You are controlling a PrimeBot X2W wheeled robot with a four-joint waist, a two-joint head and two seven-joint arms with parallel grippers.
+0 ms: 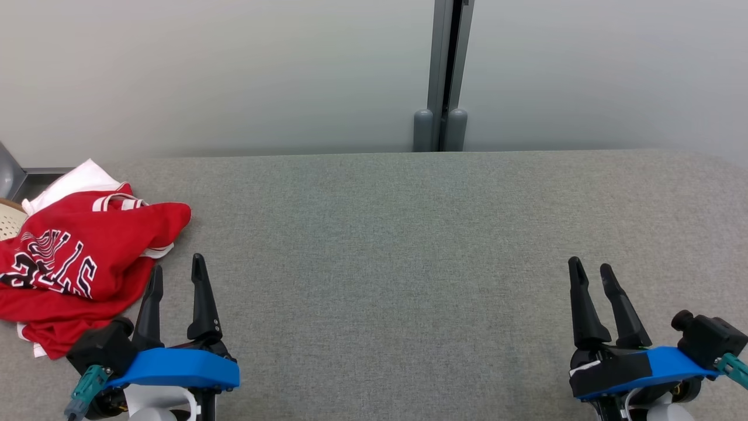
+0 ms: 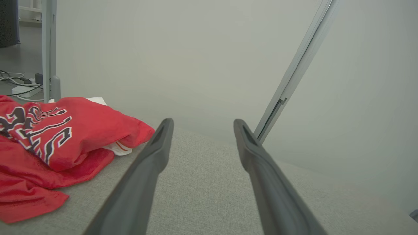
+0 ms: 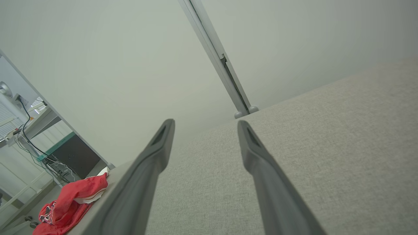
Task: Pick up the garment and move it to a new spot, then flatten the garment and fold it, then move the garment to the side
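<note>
Crumpled, unreadable lettering on garment

Lab or office room, pale partition panels, floor cables, grey cloth-covered table

Grey tbl, wall panels, metal post

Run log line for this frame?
phase: pre-grasp | garment: crumpled at left edge of table | left gripper: open, empty, beside garment | right gripper: open, empty
</note>
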